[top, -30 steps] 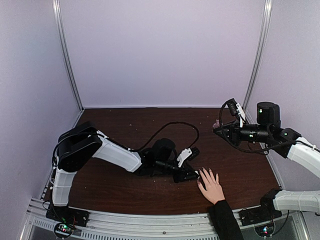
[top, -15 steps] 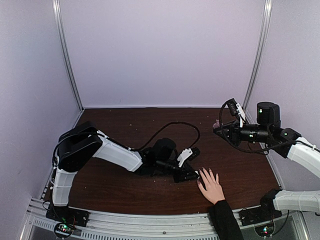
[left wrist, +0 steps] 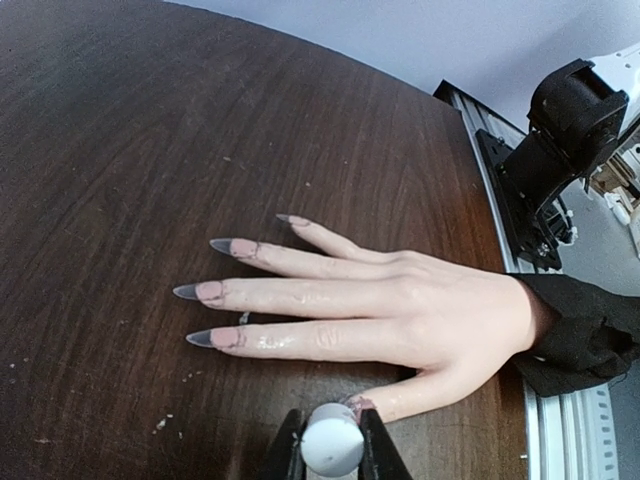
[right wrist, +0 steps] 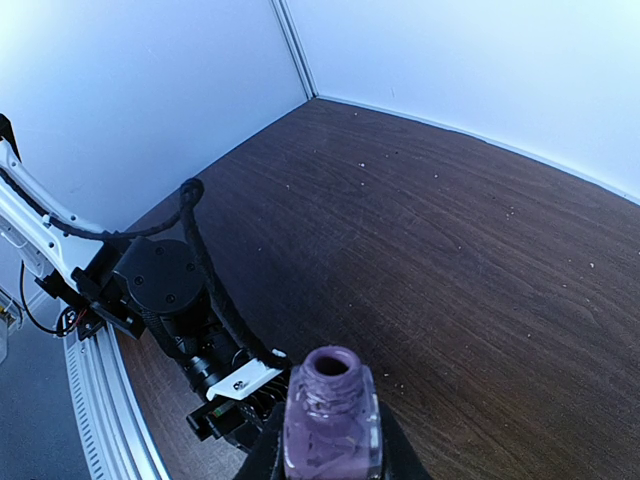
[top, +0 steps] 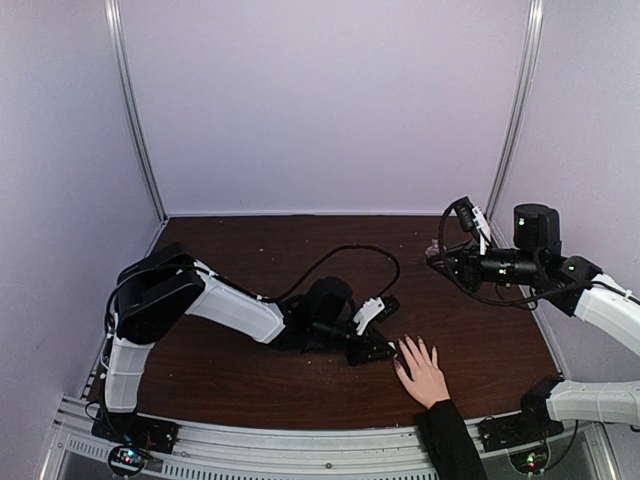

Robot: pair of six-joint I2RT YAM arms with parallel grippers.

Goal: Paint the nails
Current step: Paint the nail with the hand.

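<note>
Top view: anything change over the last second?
Nothing visibly moved. The left gripper stays shut on the white round cap beside the thumb of the light-skinned hand lying flat on the dark wooden table; the right gripper stays shut on the open clear purple-tinted bottle, raised.

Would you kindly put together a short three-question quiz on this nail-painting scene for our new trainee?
1. True or false: the light-skinned hand with a black sleeve lies palm down on the dark wooden table.
2. What does the right gripper hold? A) an open purple-tinted glass bottle B) a folded cloth C) nothing
3. Fill in: the left gripper grips a white round cap right beside the hand's ____.
Key: 1 true; 2 A; 3 thumb.
</note>
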